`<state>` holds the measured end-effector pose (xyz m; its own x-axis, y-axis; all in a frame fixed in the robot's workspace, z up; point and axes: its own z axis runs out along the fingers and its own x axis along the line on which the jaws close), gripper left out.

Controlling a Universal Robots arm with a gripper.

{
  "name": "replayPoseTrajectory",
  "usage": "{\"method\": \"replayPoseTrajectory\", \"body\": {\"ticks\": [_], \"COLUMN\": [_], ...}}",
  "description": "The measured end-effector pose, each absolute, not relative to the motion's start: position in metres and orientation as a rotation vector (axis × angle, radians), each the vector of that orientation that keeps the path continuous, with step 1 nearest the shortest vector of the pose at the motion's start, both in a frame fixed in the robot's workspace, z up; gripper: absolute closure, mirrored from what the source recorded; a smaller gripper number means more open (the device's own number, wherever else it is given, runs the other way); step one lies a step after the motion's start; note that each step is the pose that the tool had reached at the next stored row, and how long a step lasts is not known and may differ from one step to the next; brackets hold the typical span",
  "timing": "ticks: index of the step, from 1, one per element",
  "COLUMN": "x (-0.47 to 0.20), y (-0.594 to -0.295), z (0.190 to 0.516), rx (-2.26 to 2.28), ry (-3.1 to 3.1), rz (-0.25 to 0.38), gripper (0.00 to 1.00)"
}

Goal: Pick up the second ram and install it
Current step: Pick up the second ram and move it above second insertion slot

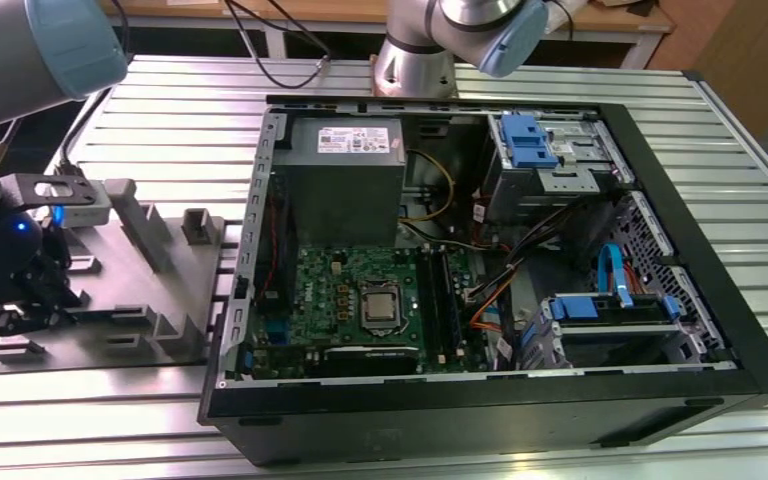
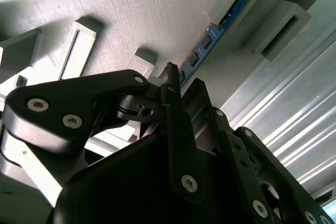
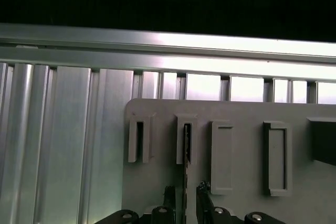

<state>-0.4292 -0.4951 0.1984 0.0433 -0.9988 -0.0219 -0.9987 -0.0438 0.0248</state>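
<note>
The second ram stands on edge in a slot of the grey plastic tray, seen as a thin dark strip. In the second wrist view its blue-edged side runs along the same slot. My gripper is open and straddles the near end of the stick, with one fingertip on each side and a small gap to both. Its black fingers reach right up to the stick's end. In the exterior view the gripper is low over the tray at the exterior view's left.
The open computer case fills the middle, with the green circuit board and its long black slots inside. Cables and blue drive brackets sit to the exterior view's right. Upright ribs rise from the tray. A ribbed metal table lies underneath.
</note>
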Motion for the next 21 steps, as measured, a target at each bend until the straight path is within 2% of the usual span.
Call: {"method": "replayPoseTrajectory", "body": {"ticks": [4, 5, 21], "x": [-0.4292, -0.4292, -0.4266], "y": [-0.4951, -0.4951, -0.4951], "z": [0.1984, 0.1984, 0.1984], "rx": [2.267, 2.267, 2.266], "ry": [-2.170, -2.170, -2.170], "rz": [-0.052, -0.052, -0.053], "gripper": [0.72, 0.78, 0.78]}}
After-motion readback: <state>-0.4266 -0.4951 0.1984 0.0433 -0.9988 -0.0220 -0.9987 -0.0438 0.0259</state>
